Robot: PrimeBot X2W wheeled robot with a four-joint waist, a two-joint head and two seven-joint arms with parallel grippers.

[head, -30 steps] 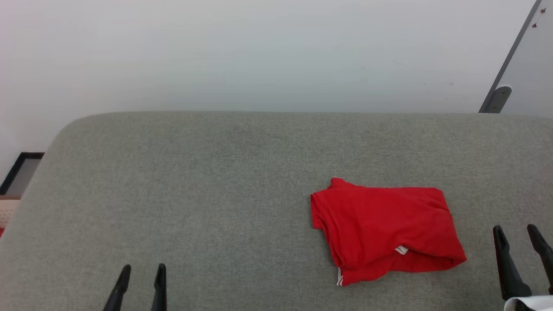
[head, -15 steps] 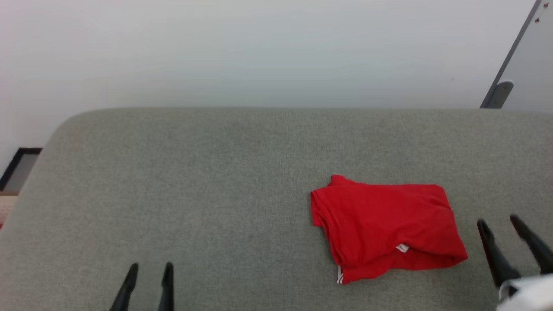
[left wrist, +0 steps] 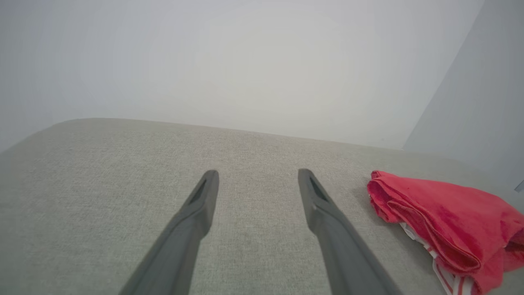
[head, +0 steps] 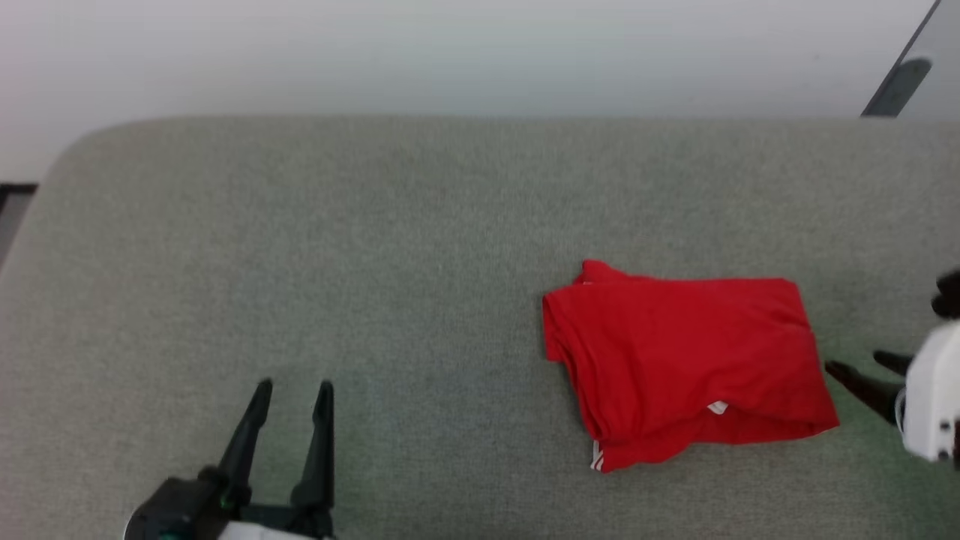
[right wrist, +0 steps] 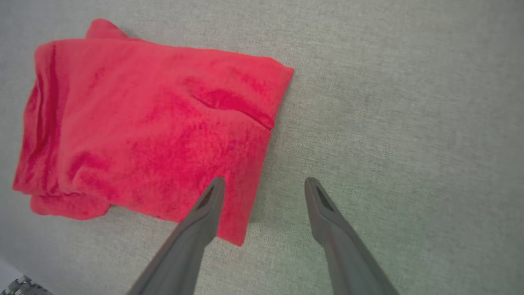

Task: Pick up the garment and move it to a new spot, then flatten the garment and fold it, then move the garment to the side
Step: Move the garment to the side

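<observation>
Fingers (right wrist: pixel 204 213) of the right gripper (right wrist: pixel 265 180) stand wide apart and empty, just by the right edge of the garment (right wrist: pixel 151 135). It is a folded red bundle (a bit of white stripe peeks out) on the grey cushion (head: pixel 375 262). The left gripper (head: pixel 294 385), spread too, has bare cushion around.

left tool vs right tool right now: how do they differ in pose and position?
The left tool hovers over bare grey surface, well clear of the red shirt. The right tool is at the shirt's right edge, with one finger overlapping the cloth in its wrist view. The left tool's fingers point up the head view, while the right tool's point left, toward the shirt. Shared: both are open and neither holds anything.
</observation>
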